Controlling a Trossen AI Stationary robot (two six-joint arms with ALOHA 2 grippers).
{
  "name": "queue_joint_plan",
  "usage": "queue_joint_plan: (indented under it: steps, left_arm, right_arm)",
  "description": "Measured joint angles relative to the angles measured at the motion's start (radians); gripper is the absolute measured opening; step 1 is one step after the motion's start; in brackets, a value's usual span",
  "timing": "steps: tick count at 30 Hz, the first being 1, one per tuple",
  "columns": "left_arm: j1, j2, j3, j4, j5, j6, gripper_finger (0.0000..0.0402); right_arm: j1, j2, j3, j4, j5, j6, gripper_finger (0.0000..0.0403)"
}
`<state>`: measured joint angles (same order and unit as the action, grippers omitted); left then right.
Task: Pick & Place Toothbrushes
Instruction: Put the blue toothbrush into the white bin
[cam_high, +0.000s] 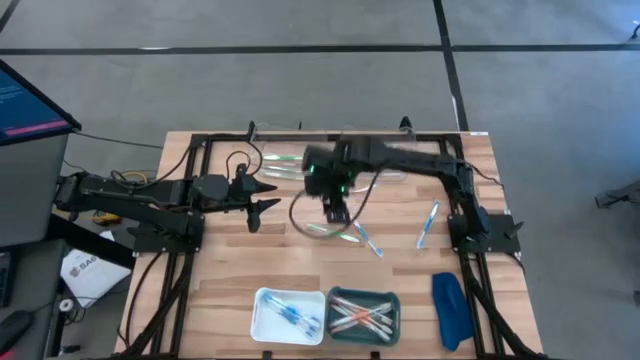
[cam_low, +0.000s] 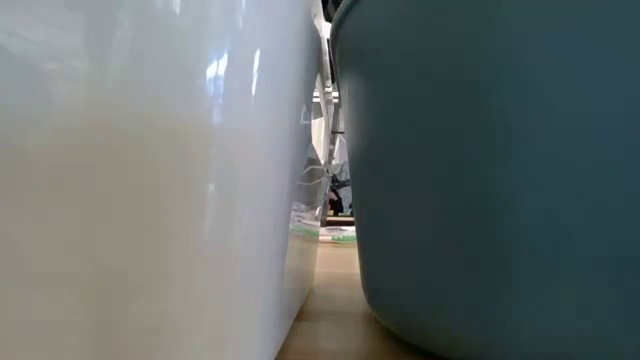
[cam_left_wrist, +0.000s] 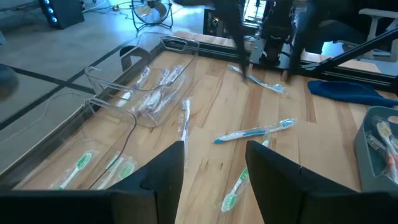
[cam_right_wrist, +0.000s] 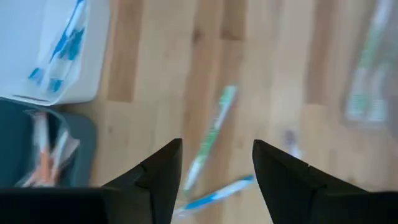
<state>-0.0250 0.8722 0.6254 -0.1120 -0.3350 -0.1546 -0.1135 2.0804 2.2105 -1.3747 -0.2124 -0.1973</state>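
Loose toothbrushes lie on the wooden table: a green one (cam_high: 335, 232), a blue one (cam_high: 371, 241) beside it and another blue one (cam_high: 428, 225) farther right. More, clear-wrapped, lie at the far side (cam_high: 285, 165). My right gripper (cam_high: 335, 212) hangs open above the green toothbrush (cam_right_wrist: 211, 134), pointing steeply down, with nothing between its fingers. My left gripper (cam_left_wrist: 214, 168) waits open at the table's left, above the boards, and holds nothing. A white bin (cam_high: 262, 318) holds blue toothbrushes, and a teal bin (cam_high: 392, 300) holds pink and orange ones.
A dark-blue oblong object (cam_high: 450, 310) lies at the near right. A clear plastic tray (cam_left_wrist: 149, 87) holding wrapped brushes stands toward the far left, with a thin cable (cam_high: 300, 215) looping over the boards. In the low view the white bin (cam_low: 150, 180) and teal bin (cam_low: 490, 170) block nearly everything.
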Motion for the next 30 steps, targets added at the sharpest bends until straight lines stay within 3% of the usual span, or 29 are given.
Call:
queue_joint_plan:
  steps: [7, 17, 30]
  left_arm:
    - [0.000, 0.000, 0.000, 0.000, 0.000, 0.000, 0.0168]
    - [0.000, 0.000, 0.000, 0.008, 0.000, 0.000, 0.0168]
    - [0.000, 0.000, 0.000, 0.017, 0.000, 0.000, 0.0168]
  right_arm:
    - [0.193, 0.000, -0.054, 0.060, 0.011, 0.101, 0.0188]
    - [0.402, 0.001, -0.153, 0.208, 0.185, 0.276, 0.0188]
    - [0.575, -0.016, -0.158, 0.309, 0.426, 0.390, 0.0188]
